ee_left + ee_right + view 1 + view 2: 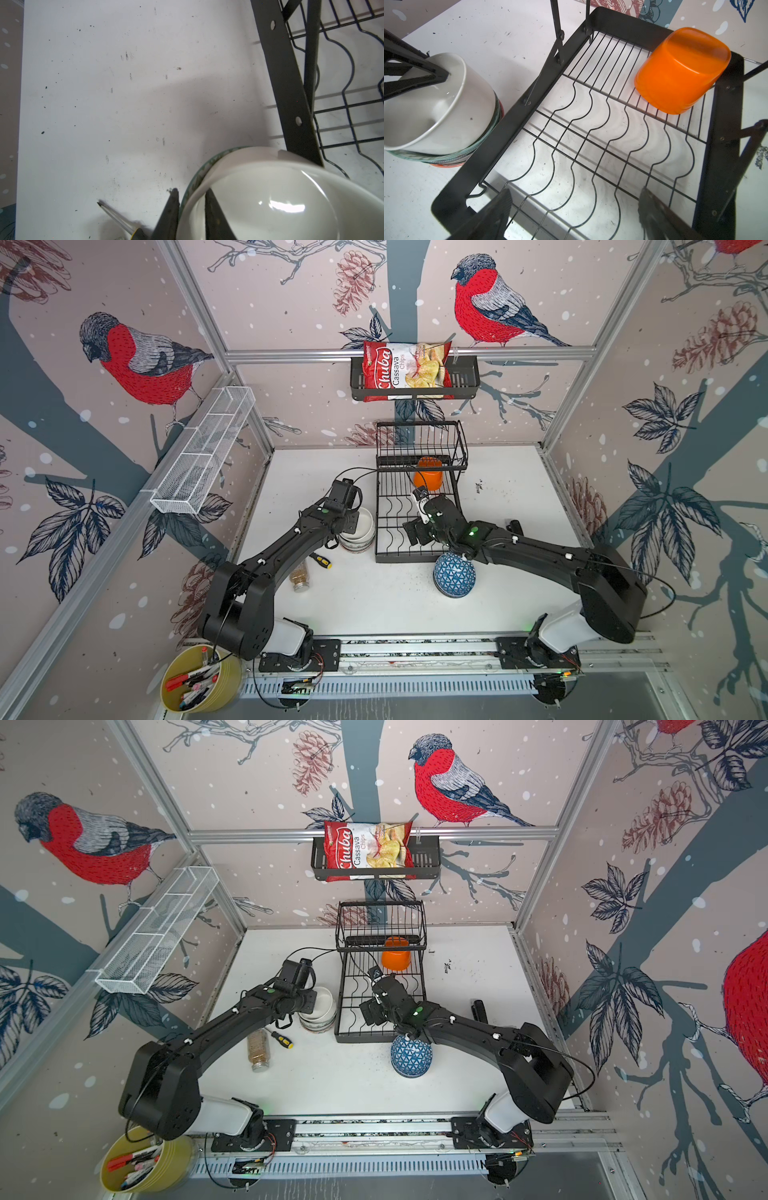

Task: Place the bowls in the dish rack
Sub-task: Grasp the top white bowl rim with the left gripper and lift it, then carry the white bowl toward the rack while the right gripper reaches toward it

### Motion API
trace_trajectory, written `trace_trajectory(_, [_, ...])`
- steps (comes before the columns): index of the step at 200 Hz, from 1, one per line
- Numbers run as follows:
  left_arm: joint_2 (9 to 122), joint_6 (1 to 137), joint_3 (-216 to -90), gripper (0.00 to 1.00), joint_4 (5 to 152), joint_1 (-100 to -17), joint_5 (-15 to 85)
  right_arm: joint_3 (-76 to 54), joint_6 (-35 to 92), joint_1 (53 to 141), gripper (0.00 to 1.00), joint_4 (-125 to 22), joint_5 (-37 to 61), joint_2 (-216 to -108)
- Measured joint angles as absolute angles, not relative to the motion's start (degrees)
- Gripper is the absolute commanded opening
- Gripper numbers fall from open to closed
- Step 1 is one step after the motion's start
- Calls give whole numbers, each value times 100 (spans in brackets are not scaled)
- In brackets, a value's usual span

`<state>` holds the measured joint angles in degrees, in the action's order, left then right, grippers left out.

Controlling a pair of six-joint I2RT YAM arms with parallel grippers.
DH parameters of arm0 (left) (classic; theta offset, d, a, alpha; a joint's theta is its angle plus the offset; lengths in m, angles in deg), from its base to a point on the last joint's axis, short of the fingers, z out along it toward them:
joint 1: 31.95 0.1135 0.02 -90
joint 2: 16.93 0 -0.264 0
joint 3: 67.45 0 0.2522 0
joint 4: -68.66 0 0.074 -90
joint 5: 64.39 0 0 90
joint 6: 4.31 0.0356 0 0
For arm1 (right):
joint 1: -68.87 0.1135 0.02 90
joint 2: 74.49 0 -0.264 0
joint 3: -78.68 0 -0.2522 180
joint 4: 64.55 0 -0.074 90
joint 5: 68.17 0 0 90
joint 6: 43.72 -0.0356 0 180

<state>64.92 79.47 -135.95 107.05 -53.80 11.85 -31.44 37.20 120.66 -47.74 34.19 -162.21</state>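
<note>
A plain white bowl [365, 522] [446, 104] tops a stack of patterned bowls [357, 544] on the table, just left of the dish rack [415, 559] [508, 116]. My left gripper [192, 191] [351, 524] is closing on the white bowl's [270, 197] rim, with one finger inside and one outside. An orange bowl [428, 479] [681, 70] lies upside down at the rack's far end, under the raised tier. A blue patterned bowl [454, 574] sits upside down in front of the rack. My right gripper [574, 199] [419, 497] hangs open over the rack's wire dividers, holding nothing.
A screwdriver [321, 561] and a spice jar [300, 578] lie beside my left arm. A yellow tub of pens [199, 680] stands at the front left. A wall basket [415, 389] holds a chips bag, and a white mesh shelf [203, 452] runs along the left wall.
</note>
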Motion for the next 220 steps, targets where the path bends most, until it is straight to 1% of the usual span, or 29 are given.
trace_trajectory(33, [6395,7947,-13593,20,10705,-5380,1205,-3144,3720,12066,96,-4774,3406,-16234])
trace_trajectory(46, [6330,7949,-13591,16,10705,-5380,1222,-3144,3720,12066,96,-4774,3406,-16239])
trace_trajectory(69, [6210,7958,-13582,15,10698,-5380,1229,-3144,3720,12066,96,-4774,3397,-16260])
trace_trajectory(115, [6043,7962,-13573,10,10707,-5380,1353,-3131,3720,12066,95,-4774,3386,-16315])
trace_trajectory(160, [6013,7962,-13591,0,10729,-5380,1397,-3122,3718,12069,95,-4774,3386,-16324])
trace_trajectory(220, [6048,7916,-13610,0,10761,-5380,1393,-3096,3718,12084,95,-4772,3384,-16324])
